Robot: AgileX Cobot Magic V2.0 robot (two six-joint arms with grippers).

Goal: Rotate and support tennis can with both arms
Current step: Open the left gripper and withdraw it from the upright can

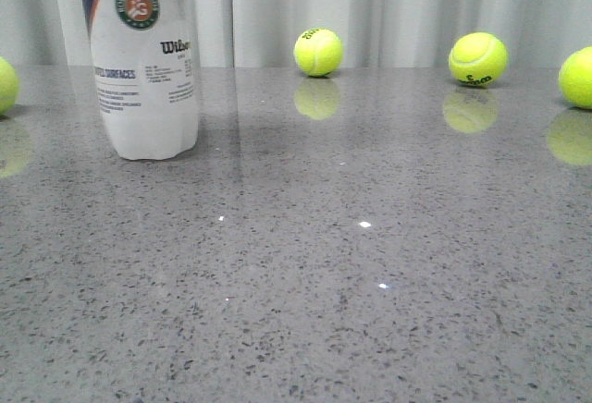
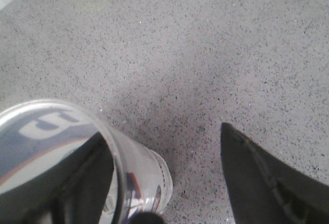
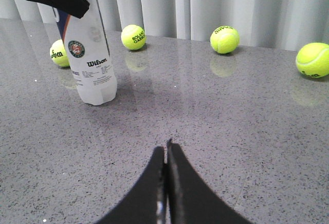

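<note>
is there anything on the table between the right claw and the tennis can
Nothing visible. In the right wrist view, the shut right claw faces bare grey table all the way to the upright tennis can. The tennis balls sit farther back near the curtain, off that path.

Tennis can (image 1: pixel 146 70): translucent white, navy panel, orange stripe, green-orange round emblem. Balls (image 1: pixel 318 52): yellow-green. Counter (image 1: pixel 370 283): grey, black-speckled. Right gripper (image 3: pixel 165 154): matte black.

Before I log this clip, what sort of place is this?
Probably a lab or test bench staged for manipulation. A grey speckled stone-look tabletop backed by a plain pale curtain holds only an upright Wilson tennis can and scattered tennis balls, with no household clutter.
</note>
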